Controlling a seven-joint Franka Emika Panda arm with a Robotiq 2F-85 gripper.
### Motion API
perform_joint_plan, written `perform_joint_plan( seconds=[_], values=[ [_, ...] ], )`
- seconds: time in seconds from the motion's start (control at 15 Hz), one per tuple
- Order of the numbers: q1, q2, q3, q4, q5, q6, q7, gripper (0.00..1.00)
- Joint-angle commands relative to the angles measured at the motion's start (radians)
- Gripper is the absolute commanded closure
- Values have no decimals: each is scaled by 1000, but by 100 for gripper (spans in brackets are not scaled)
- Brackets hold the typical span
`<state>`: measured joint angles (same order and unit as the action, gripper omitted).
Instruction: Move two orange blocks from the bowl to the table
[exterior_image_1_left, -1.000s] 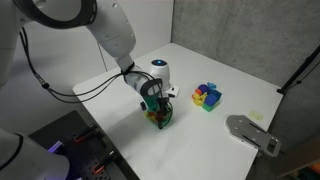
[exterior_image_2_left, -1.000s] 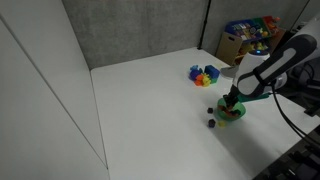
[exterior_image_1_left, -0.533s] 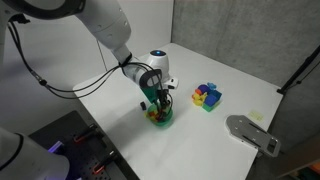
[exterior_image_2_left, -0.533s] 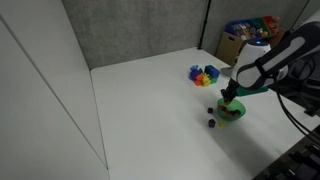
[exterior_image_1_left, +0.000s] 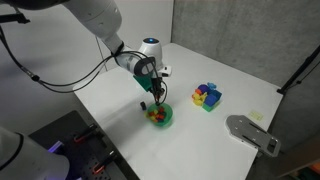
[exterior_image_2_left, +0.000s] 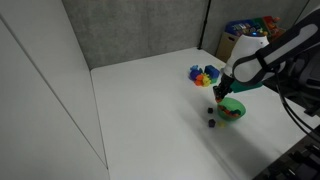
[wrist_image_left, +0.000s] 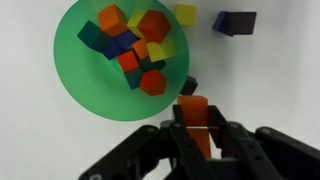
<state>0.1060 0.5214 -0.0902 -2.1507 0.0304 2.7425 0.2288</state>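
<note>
My gripper (wrist_image_left: 200, 127) is pinching one orange block (wrist_image_left: 193, 106) just above the green bowl (wrist_image_left: 75, 70), which sits near an edge of the table (exterior_image_1_left: 240, 80). I see none set down yet. More orange ones (wrist_image_left: 112, 17) lie inside, so both placements are left, I judge.

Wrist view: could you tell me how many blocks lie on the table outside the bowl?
3: a yellow block and a dark purple block at the top, a dark block by the bowl near the gripper. Held orange block excluded. The gripper may hide others.
</note>
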Motion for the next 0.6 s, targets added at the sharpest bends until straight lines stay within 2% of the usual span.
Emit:
perform_joint_plan(
  seconds=[0.0,0.27,0.53],
  values=[
    [-9,-32,57,-18,5,-10,-38,90],
    [-24,12,121,-11,26,14,-73,90],
    [-34,59,148,-7,31,33,-101,90]
  ],
)
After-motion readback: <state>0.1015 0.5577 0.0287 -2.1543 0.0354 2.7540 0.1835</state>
